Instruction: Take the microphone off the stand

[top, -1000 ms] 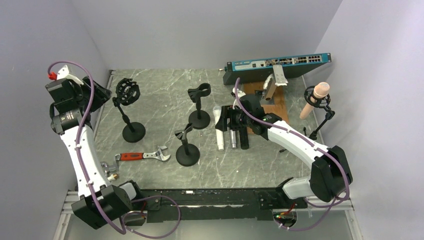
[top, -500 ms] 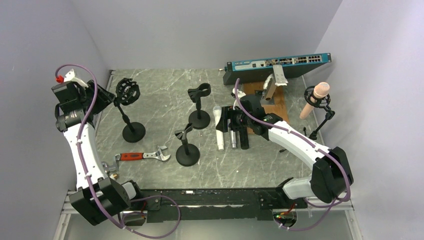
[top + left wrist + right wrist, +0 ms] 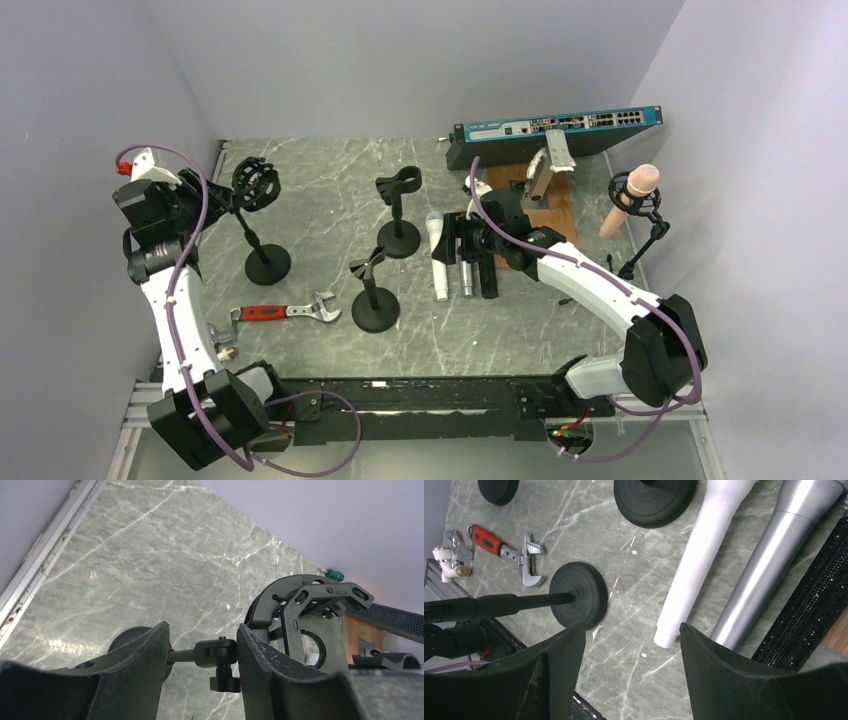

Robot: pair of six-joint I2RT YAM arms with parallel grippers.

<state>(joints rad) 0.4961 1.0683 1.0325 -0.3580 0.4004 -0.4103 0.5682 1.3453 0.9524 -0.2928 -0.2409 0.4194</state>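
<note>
A pink microphone (image 3: 632,195) sits tilted in a black shock-mount stand (image 3: 645,245) at the far right, away from both grippers. My left gripper (image 3: 212,196) (image 3: 202,630) is open at an empty shock-mount stand (image 3: 256,185). That stand's swivel joint (image 3: 216,652) lies between the jaws, and its ring (image 3: 310,610) is just beyond them. My right gripper (image 3: 462,240) (image 3: 631,630) is open and empty. It hovers over the marble beside the tail of a white microphone (image 3: 704,565) lying on the table.
A silver microphone (image 3: 769,565) and a black glitter one (image 3: 814,610) lie next to the white one. Two empty clip stands (image 3: 398,210) (image 3: 373,290) stand mid-table. A red-handled wrench (image 3: 285,311), a network switch (image 3: 555,128) and a wooden board (image 3: 545,205) are also there.
My left arm has lowered its open gripper a little at the empty shock-mount stand. The right arm has not moved.
</note>
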